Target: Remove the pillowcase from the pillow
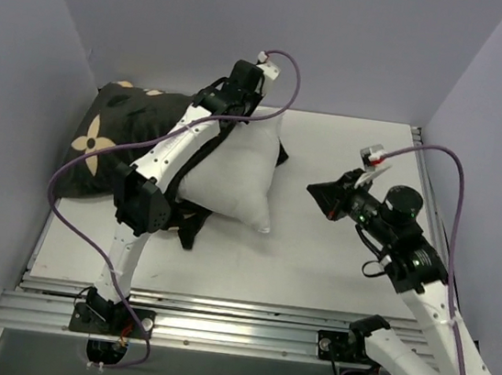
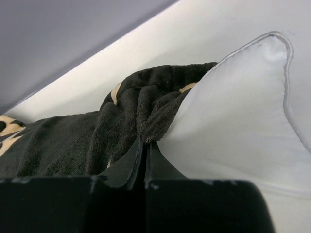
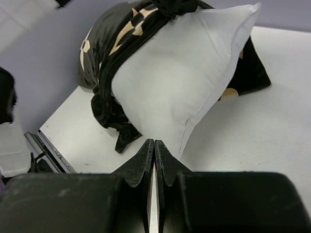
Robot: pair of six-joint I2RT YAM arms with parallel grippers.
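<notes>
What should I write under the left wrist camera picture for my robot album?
The left end effector pinches a fold of the black flowered pillowcase beside the white pillow.

Black pillowcase (image 1: 113, 146) with tan flower motifs; plain white pillow (image 1: 233, 181).

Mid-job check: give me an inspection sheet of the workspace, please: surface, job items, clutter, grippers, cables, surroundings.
Surface: white table, bare to the right of the pillow.
Job's things: pillowcase bunched at the left rear, partly off; white pillow largely exposed.
Clutter: nothing seen.
Grippers: left gripper shut on a pillowcase fold beside the pillow; right gripper shut, holding nothing, apart from the pillow.
Cables: left arm's cable loops out over the pillowcase; right arm's cable arcs above its wrist.
Surroundings: lavender walls on three sides; metal rail at the near edge.
</notes>
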